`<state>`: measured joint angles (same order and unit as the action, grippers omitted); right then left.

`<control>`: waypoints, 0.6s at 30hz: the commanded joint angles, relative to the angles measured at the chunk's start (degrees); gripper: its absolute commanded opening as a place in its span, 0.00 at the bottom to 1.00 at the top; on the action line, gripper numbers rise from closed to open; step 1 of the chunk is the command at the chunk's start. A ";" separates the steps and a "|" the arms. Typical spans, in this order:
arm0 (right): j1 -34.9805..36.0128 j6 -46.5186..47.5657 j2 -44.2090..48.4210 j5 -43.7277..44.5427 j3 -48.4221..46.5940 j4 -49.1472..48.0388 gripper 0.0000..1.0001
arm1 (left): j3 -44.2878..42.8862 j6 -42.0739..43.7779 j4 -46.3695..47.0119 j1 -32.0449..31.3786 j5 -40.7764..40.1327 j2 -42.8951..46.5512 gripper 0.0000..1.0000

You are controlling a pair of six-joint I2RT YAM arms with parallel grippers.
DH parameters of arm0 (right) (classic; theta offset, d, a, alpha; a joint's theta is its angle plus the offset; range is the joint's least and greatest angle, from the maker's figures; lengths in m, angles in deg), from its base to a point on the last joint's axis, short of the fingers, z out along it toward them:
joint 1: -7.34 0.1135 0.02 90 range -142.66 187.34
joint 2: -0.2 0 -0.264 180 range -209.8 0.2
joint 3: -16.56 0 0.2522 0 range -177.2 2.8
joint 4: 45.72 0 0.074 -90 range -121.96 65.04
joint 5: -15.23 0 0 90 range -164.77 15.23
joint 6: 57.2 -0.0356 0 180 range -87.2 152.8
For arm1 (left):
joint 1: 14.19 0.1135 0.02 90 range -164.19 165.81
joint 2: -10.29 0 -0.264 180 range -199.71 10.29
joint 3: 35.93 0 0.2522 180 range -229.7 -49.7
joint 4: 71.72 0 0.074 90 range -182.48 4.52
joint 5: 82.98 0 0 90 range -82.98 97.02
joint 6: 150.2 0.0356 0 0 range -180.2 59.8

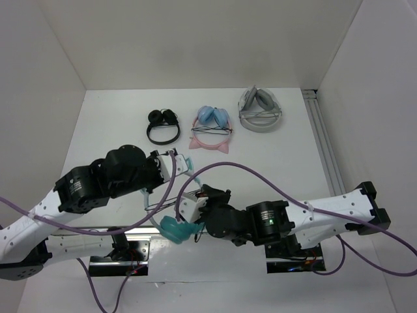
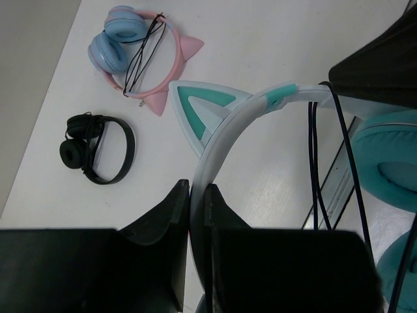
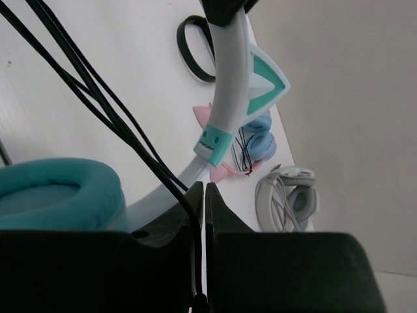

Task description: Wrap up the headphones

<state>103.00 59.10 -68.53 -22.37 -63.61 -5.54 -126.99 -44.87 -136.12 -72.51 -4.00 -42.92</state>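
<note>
**Operator:** Where are the headphones right now?

**Spotter:** Your teal over-ear headphones with cat ears (image 1: 176,228) are above the near middle of the white table (image 1: 293,150), strung between your two arms. The cushioned cups are by the right arm. The white-and-teal headband (image 2: 225,134) arches away from them toward the left arm. The cups are held well off the table.

**Operator:** What is my left gripper doing?

**Spotter:** Your left gripper (image 2: 197,195) is clamped on the headband. Its jaws press on either side of the white band, just below one teal cat ear (image 2: 199,107).

**Operator:** And the right?

**Spotter:** Your right gripper (image 3: 201,195) has its jaws almost together. The thin black cable (image 3: 104,98) runs down in several strands into the slit between them, so it looks pinched on the cable. One teal ear cup (image 3: 58,192) lies just beside that gripper.

**Operator:** Anything else on the table?

**Spotter:** Three other pairs lie in a row on the far side, well apart from your grippers. On the left is a small all-black pair (image 1: 163,125). In the middle is a pink-banded pair with light-blue cups (image 1: 212,127). On the right is a grey-and-white pair (image 1: 260,111).
</note>
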 commanded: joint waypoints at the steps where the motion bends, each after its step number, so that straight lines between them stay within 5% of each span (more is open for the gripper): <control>1: -0.03 -2.21 2.89 3.87 -1.26 3.20 0.15 | -3.39 2.77 -2.45 -0.21 2.41 1.00 0.00; 18: -8.72 -5.30 6.24 -5.72 0.66 3.91 0.24 | -13.22 3.83 -6.93 -0.21 3.65 -2.86 0.00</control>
<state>96.92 54.93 -63.16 -25.73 -63.85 -1.15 -136.70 -41.83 -144.07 -72.51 -1.21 -45.58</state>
